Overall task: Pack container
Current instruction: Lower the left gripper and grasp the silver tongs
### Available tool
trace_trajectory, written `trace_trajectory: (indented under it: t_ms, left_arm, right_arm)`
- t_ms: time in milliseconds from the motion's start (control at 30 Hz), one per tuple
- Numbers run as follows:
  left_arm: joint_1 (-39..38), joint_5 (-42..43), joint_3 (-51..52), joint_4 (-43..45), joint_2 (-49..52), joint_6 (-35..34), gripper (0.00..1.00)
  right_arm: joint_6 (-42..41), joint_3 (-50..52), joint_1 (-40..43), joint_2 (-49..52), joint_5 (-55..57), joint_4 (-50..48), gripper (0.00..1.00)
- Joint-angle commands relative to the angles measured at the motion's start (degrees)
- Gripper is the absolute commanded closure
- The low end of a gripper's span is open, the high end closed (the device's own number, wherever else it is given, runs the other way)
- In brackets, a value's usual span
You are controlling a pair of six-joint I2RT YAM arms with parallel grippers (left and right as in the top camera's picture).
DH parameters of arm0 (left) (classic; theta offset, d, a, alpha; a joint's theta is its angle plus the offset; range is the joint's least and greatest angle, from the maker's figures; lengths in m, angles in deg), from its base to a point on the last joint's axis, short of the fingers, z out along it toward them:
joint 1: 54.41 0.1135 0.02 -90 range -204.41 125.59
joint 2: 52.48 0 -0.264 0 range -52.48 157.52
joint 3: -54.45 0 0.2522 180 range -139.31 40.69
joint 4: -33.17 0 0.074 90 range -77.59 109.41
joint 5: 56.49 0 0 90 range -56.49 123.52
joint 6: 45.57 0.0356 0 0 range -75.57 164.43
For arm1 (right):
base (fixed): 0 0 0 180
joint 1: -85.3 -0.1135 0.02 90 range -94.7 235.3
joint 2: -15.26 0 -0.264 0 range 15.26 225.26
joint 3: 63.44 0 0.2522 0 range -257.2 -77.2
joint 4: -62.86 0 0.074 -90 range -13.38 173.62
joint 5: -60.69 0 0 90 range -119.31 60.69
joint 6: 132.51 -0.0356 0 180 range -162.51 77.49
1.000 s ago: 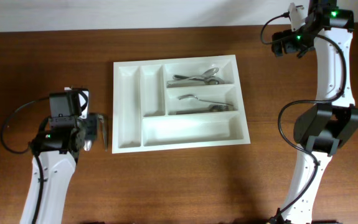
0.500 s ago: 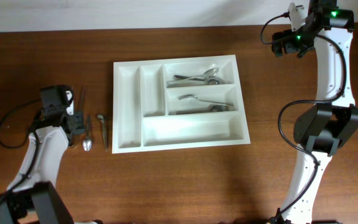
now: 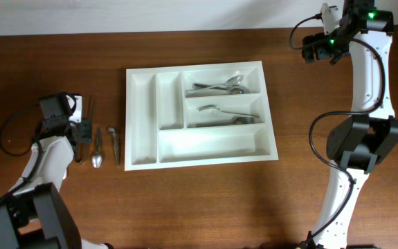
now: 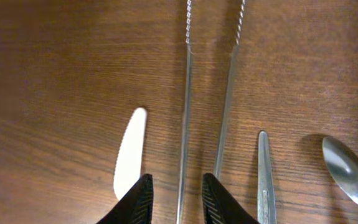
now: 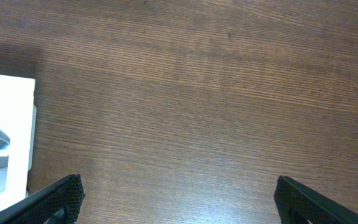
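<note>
The container (image 3: 209, 144), a white cutlery tray, lies at the table's middle with metal cutlery (image 3: 216, 86) in its two upper right compartments. Long metal tongs (image 3: 91, 107) lie on the wood left of it. My left gripper (image 3: 81, 131) hangs low over them. In the left wrist view its jaws stand narrowly apart astride one tongs arm (image 4: 184, 130), with a sliver of wood on each side; left gripper (image 4: 176, 202) is part open. The right gripper (image 3: 311, 50) hovers wide open over bare wood at the far right; right gripper (image 5: 179, 202) holds nothing.
A spoon (image 3: 97, 149) and another metal utensil (image 3: 115, 145) lie between the tongs and the tray. A white knife-shaped piece (image 4: 131, 152) lies just left of the tongs. The tray's corner (image 5: 4, 124) shows at the left edge of the right wrist view.
The left gripper has moved left, away from the tray, to over the tongs, uncovering the spoon. Its jaws have narrowed. The right arm has not moved.
</note>
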Motion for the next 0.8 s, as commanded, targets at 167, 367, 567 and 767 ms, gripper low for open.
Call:
trace_trajectory:
  t_ms: [167,367,567,767]
  left_arm:
    - [0.22,3.54,-0.98,2.99,4.02,1.62,0.75]
    - [0.22,3.56,-0.98,3.58,6.27,1.62,0.75]
    - [0.22,3.58,-0.98,4.55,8.83,1.6,0.75]
    - [0.22,3.58,-1.01,4.81,10.25,1.6,0.75]
  right_arm:
    - [-0.28,-0.83,-0.04,-2.38,0.31,0.02,0.01]
    - [-0.28,-0.83,-0.04,-2.38,0.31,0.02,0.01]
    - [-0.28,-0.83,-0.04,-2.38,0.31,0.02,0.01]
    - [-0.28,-0.83,-0.04,-2.38,0.31,0.02,0.01]
